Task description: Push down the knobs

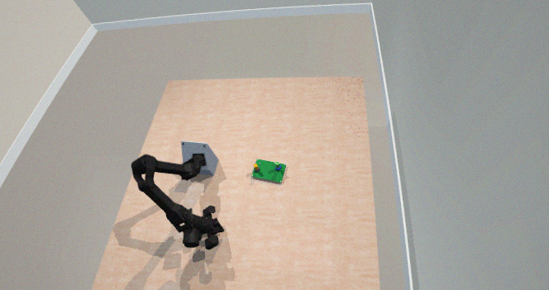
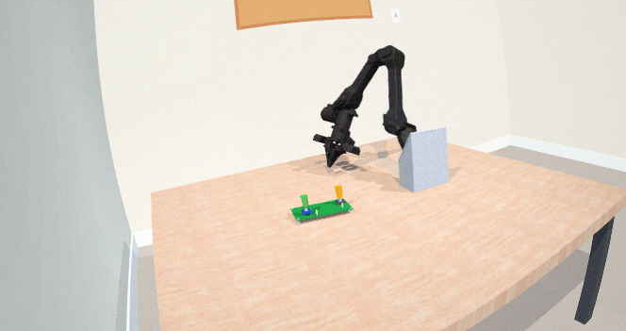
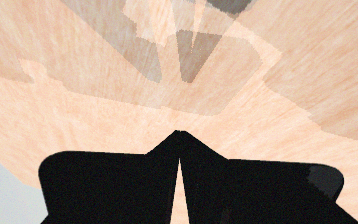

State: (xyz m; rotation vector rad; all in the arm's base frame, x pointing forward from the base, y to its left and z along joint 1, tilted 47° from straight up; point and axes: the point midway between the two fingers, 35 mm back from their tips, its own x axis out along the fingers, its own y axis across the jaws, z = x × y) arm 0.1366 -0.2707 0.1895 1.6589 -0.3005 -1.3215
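The green circuit board [image 1: 269, 176] [image 2: 325, 209] stands on short legs on the table. An orange knob [image 1: 255, 166] [image 2: 338, 191] stands upright over a dark potentiometer [image 2: 340, 202] at one end. A green knob [image 1: 277, 164] [image 2: 304, 201] stands over a blue potentiometer [image 1: 279, 168] [image 2: 306, 211] at the other end, with a short pale gap of shaft below the knob. My gripper [image 1: 222, 230] [image 2: 330, 165] [image 3: 179, 136] is shut and empty, its fingertips together. It hangs above the table, well to the side of the board and away from both knobs.
A grey-blue block [image 1: 211, 159] [image 2: 430, 159] stands by the arm's base, between the arm and the board's side of the table [image 1: 314, 229] [image 2: 377, 261]. A cork board [image 2: 302, 2] hangs on the wall behind. The arm's shadows fall on the table under the gripper.
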